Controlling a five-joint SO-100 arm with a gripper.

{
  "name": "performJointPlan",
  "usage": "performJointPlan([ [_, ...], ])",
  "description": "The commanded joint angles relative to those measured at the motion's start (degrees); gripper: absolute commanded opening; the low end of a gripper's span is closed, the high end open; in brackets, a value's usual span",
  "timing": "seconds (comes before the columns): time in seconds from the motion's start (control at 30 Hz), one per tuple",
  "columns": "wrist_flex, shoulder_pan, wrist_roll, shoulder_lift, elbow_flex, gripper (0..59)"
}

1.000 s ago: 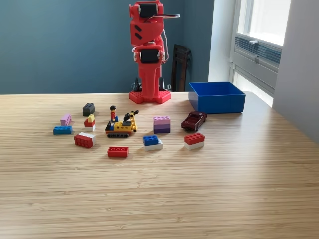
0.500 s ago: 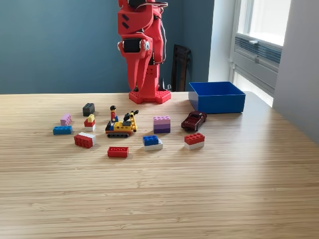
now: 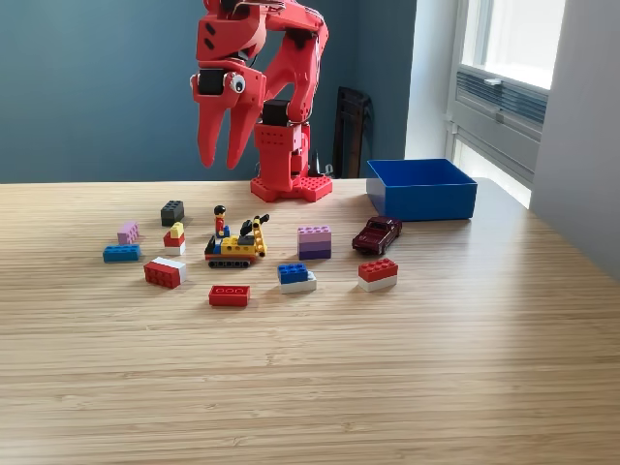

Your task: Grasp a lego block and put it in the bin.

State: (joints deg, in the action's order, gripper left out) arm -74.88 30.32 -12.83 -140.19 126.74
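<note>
Exterior view: no readable writing on bin [image 3: 422,197] or blocks.

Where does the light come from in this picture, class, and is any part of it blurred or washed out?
In the exterior view, daylight enters from the window on the right, whose pane is washed out; the blocks cast only faint, soft shadows on the table; the bin and the claw look sharp, without blur.
</note>
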Motion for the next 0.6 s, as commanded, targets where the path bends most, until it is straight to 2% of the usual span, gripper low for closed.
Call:
performJointPlan([
  [0.03,2.90,4.04,-0.70,0.26,-2.99,17.5],
  [0.23,5.27,7.03,-3.43,0.44,-1.23,18.1],
  [0.33,6.15,7.56,-4.92,0.44,-0.53,20.9],
  [0.43,6.77,7.73,-6.68,0.53,0.18,21.3],
  [0.6,8.09,8.09,-8.79,5.54,0.79,20.8],
])
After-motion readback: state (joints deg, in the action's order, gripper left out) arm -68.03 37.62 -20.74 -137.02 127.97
